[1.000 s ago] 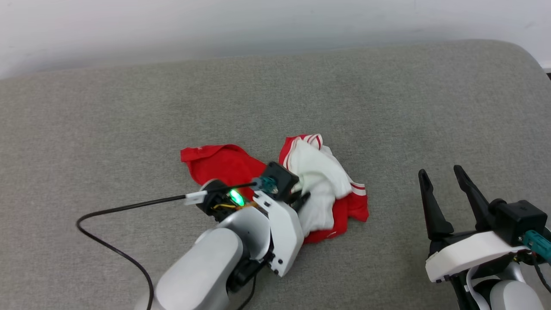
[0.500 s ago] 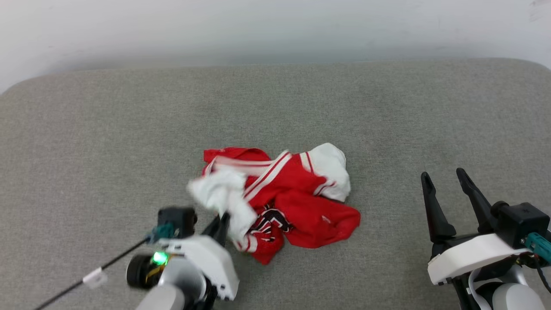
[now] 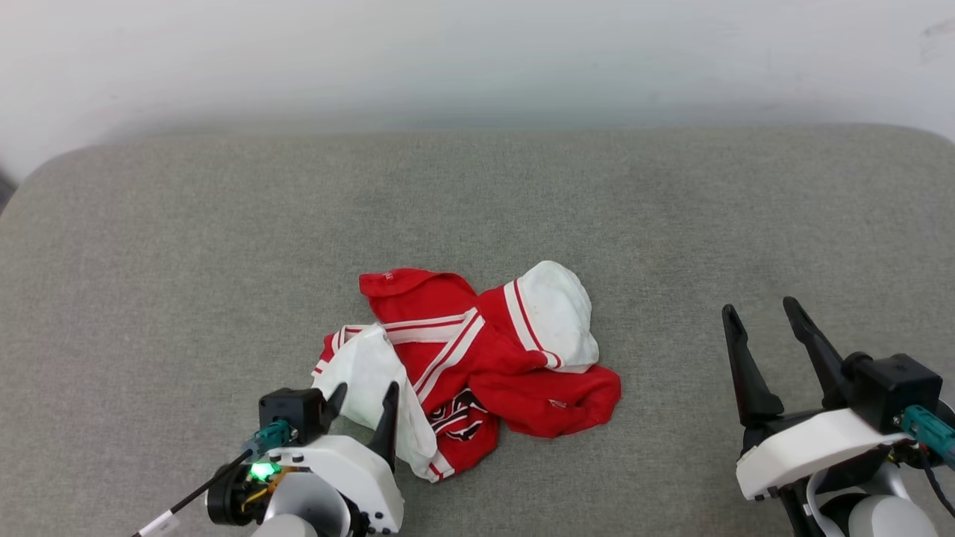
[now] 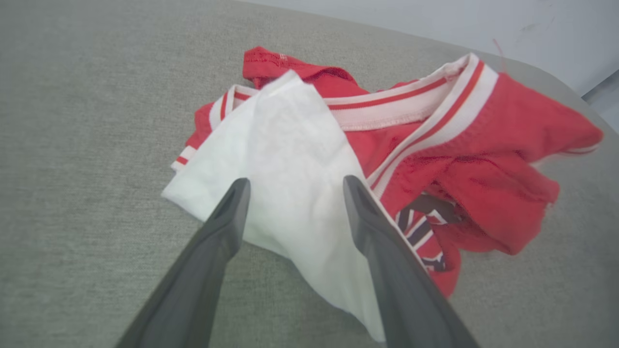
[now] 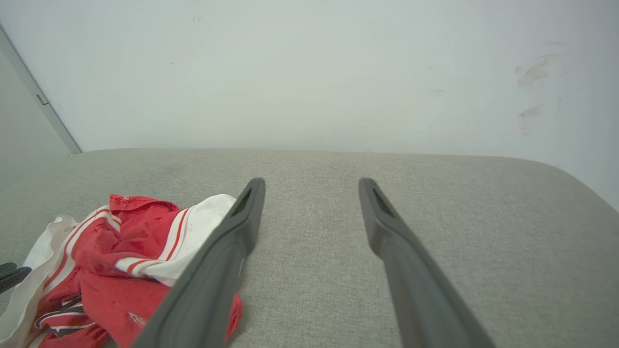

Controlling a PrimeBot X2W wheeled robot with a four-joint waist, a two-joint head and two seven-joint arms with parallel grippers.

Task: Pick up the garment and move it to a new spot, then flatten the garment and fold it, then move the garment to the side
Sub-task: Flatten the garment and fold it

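Observation:
The garment (image 3: 515, 350), a red jersey with white sleeves and striped trim, lies crumpled in the middle of the grey cushion (image 3: 186, 261). Part of its black lettering shows near the front. My left gripper (image 3: 363, 399) is open at the garment's front left, its two fingers straddling a white sleeve (image 4: 285, 145) that lies loose on the cushion. In the left wrist view the left gripper (image 4: 296, 186) has the sleeve beneath its gap, not pinched. My right gripper (image 3: 759, 307) is open and empty to the right of the garment, clear of it. The right wrist view shows the right gripper (image 5: 312, 183) beside the garment (image 5: 125, 241).
A white wall (image 3: 477, 60) runs behind the cushion's rounded far edge. A black cable (image 3: 186, 496) trails from my left wrist at the lower left. Bare cushion (image 5: 483, 217) spreads wide around the garment.
My left gripper pulled back toward the lower left, dragging the white sleeve and turning the garment over, then opened and let the sleeve go. The head camera shifted. The right arm stayed put.

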